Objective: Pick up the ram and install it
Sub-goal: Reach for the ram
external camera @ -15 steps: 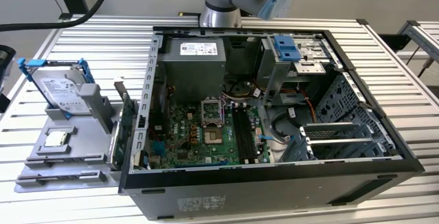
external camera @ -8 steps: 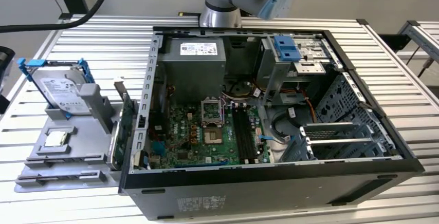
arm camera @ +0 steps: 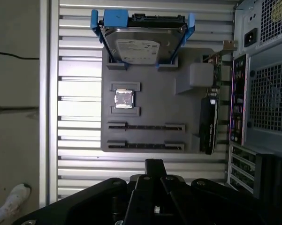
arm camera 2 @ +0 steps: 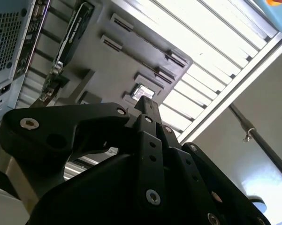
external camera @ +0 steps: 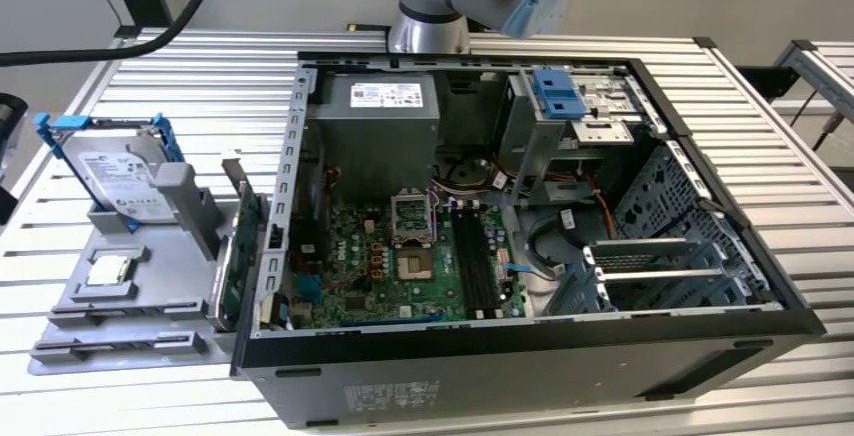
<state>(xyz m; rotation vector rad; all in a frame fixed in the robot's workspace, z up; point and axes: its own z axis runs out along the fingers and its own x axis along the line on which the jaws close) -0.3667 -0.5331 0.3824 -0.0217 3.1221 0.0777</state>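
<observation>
The gripper (arm camera 2: pixel 144 99) is seen clenched on nothing and pointed at the gray parts tray (arm camera: pixel 155 101), whose two long grooves look bare. The ram (external camera: pixel 470 256) is judged, though not with certainty, to be the dark stick standing among the slots of the motherboard (external camera: pixel 350 251) inside the open case (external camera: pixel 534 376). Light, stiff and easily damaged, it is best taken by its bare long edges, with the chips left untouched.

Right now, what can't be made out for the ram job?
Two long grooves in grey plastic tray: first wrist view, straight down; contents unclear.
Long black slots on green motherboard: exterior view, too small; occupancy unclear.
Silver robot arm: cut off by exterior view's top edge.
</observation>
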